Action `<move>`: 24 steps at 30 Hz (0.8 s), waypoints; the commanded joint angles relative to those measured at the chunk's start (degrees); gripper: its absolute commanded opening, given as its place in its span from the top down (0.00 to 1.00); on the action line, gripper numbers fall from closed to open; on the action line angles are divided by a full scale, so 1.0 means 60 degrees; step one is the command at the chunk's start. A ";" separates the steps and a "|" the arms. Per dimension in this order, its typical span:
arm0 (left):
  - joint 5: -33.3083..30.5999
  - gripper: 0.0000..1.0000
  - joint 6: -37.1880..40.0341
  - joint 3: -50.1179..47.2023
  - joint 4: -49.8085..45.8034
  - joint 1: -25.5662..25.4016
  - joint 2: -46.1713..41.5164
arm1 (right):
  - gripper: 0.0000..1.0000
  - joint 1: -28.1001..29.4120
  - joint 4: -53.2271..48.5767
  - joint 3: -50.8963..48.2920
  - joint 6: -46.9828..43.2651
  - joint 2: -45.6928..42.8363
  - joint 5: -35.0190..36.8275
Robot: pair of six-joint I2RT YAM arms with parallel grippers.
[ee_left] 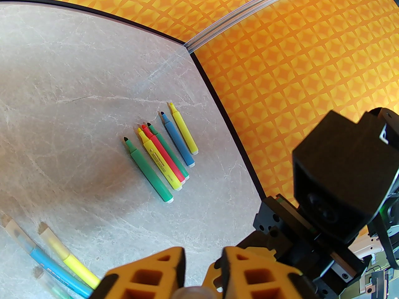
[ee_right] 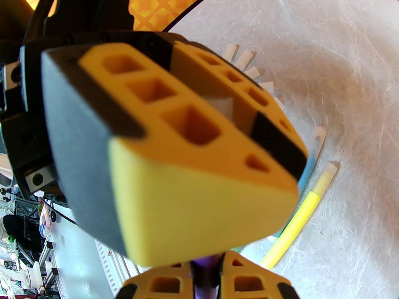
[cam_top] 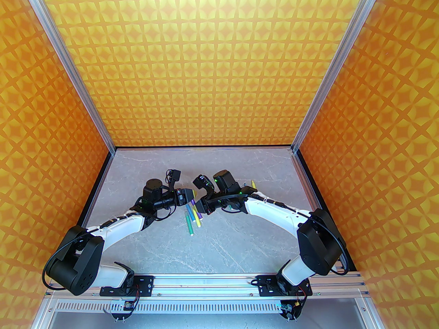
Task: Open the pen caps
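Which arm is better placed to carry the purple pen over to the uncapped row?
Right looks better placed. The right fingers grip the purple pen, and the uncapped pens lie on that arm's side of the table. The left fingers pinch a whitish cap.

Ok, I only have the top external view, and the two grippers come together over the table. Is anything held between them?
Observer: Yes, the right gripper is shut on a purple pen.
Operator: And the left one?
Observer: The left gripper pinches a whitish cap.
Operator: Any pens already opened?
Observer: Six bare-tipped pens lie side by side, seen from the left wrist.
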 commanded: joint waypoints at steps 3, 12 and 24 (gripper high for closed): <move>0.0200 0.92 -0.0085 0.0193 0.0312 -0.0072 -0.0034 | 0.77 0.0025 0.0295 -0.0100 0.0108 -0.0204 0.0126; 0.0201 1.00 -0.0299 0.0346 0.0382 -0.0064 -0.0077 | 0.65 0.0026 0.1240 -0.0727 0.0540 -0.0124 -0.0133; 0.0088 1.00 -0.0453 0.0551 0.0351 0.0025 -0.0047 | 0.90 0.0039 0.1260 -0.1412 0.0311 -0.0485 -0.0214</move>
